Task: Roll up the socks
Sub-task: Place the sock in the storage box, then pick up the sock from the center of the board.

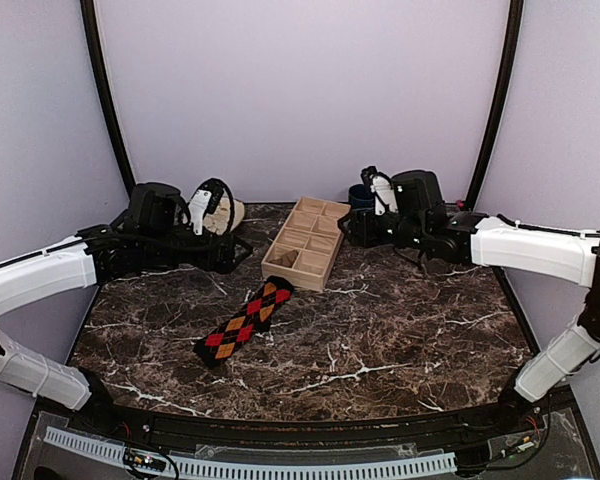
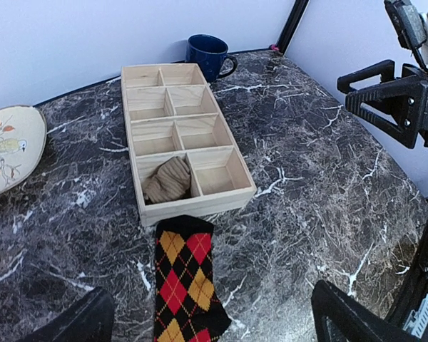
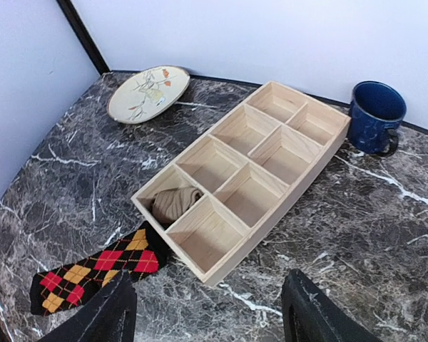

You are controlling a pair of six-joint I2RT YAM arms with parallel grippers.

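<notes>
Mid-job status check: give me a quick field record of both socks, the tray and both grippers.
tan sock: bundled inside a corner compartment of the tray, at the end nearest the argyle sock
argyle sock: flat, unrolled on the table, one end at the tray's near wall
tray: other seven compartments empty
left gripper: open, holding nothing
right gripper: open, holding nothing
nearby: blue mug by the tray's far end; plate at back left
</notes>
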